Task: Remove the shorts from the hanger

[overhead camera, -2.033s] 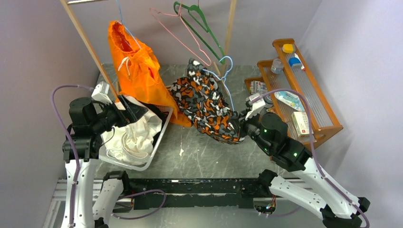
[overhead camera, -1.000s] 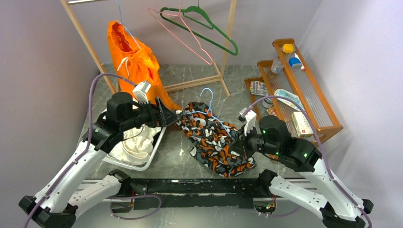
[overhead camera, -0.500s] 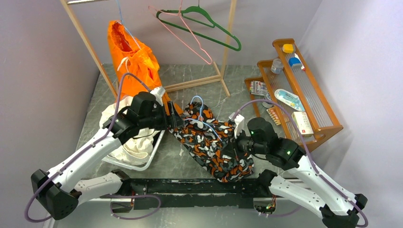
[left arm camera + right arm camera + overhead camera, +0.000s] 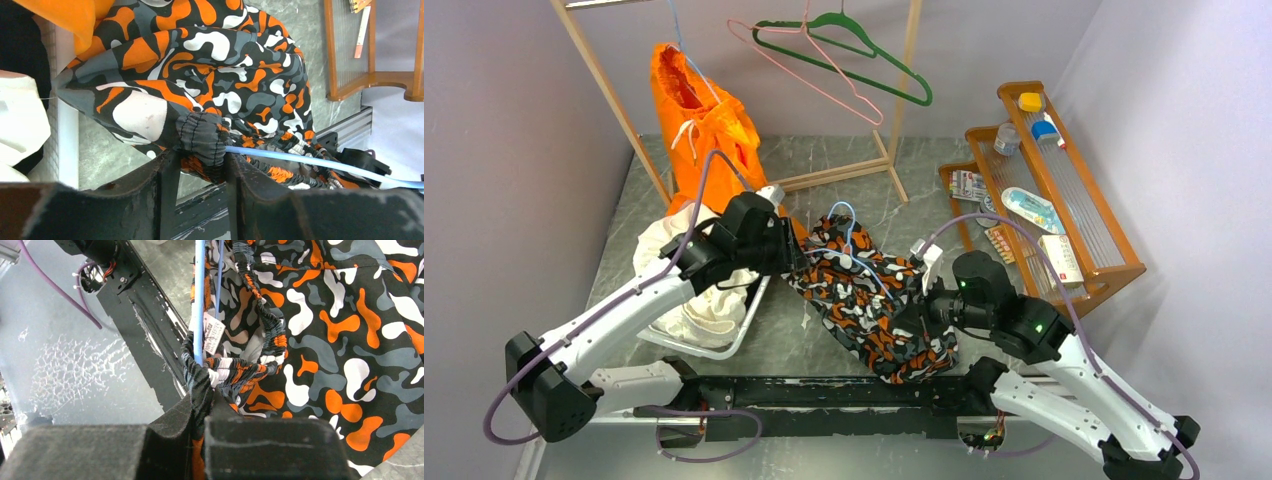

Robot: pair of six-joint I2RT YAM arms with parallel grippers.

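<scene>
Bright orange thin-fabric shorts [image 4: 704, 130] hang on the wooden rack [image 4: 612, 100], behind and left of the orange, grey and white camouflage shorts [image 4: 874, 310] lying on the grey marbled surface [image 4: 824, 160]. The left claw [image 4: 200, 157] is clamped on the camouflage pair's gathered waistband. A light-blue wire hanger [image 4: 200, 300] lies inside it, and the right claw [image 4: 200, 415] is pinched shut on its right side.

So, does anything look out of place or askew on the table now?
Yes. The camouflage shorts lie crumpled on the table instead of hanging, with the blue hanger inside the waistband. The left gripper and right gripper each pinch that waistband. Behind, the green hanger hangs tilted.
</scene>
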